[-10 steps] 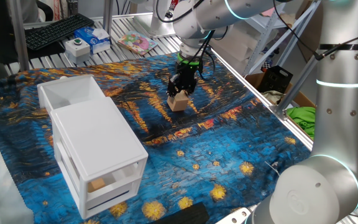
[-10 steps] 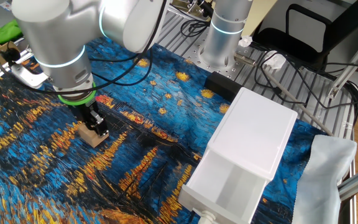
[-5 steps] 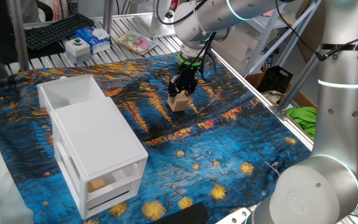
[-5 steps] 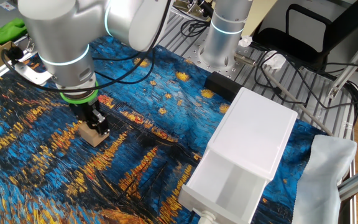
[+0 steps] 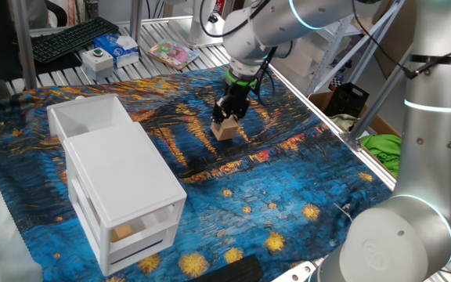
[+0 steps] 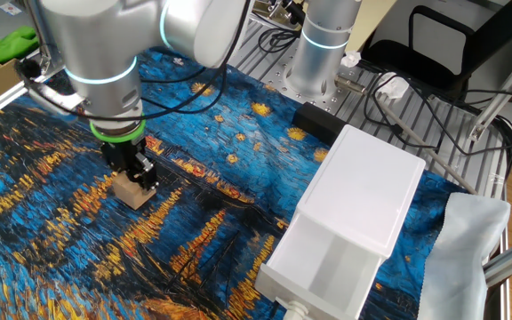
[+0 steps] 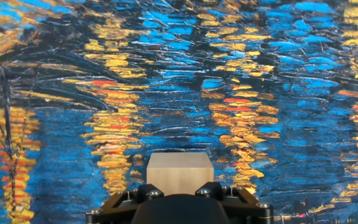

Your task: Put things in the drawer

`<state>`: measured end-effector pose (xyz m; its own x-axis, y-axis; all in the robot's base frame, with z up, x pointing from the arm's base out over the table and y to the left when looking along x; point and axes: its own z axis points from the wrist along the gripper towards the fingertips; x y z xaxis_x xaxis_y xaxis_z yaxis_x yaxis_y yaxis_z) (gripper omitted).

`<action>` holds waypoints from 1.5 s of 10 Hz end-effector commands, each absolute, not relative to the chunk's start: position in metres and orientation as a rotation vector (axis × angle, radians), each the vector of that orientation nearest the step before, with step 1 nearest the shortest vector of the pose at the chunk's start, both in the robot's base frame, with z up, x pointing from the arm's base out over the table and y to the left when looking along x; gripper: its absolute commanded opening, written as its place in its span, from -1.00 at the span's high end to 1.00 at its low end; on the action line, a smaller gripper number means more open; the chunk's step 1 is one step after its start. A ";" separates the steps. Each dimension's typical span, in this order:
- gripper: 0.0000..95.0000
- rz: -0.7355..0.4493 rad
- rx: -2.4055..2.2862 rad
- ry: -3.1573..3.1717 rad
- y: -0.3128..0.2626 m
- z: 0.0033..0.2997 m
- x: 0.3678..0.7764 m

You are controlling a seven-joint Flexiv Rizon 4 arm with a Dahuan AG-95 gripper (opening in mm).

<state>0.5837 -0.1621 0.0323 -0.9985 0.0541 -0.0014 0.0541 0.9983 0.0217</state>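
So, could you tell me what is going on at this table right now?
The robot arm has its gripper pointing down onto a small wooden cube on the painted blue and yellow tablecloth. The fingers seem to sit on either side of the cube, which appears to rest on the cloth, not yet lifted. The white cabinet stands apart from it, with its top drawer pulled open. Another block shows through the cabinet's open back.
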 end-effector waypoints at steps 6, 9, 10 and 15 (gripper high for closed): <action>1.00 0.067 0.103 3.132 -0.162 0.031 0.587; 1.00 0.070 0.135 3.197 -0.161 0.043 0.590; 1.00 0.071 0.142 3.205 -0.159 0.048 0.591; 1.00 0.067 0.187 3.235 -0.136 0.096 0.602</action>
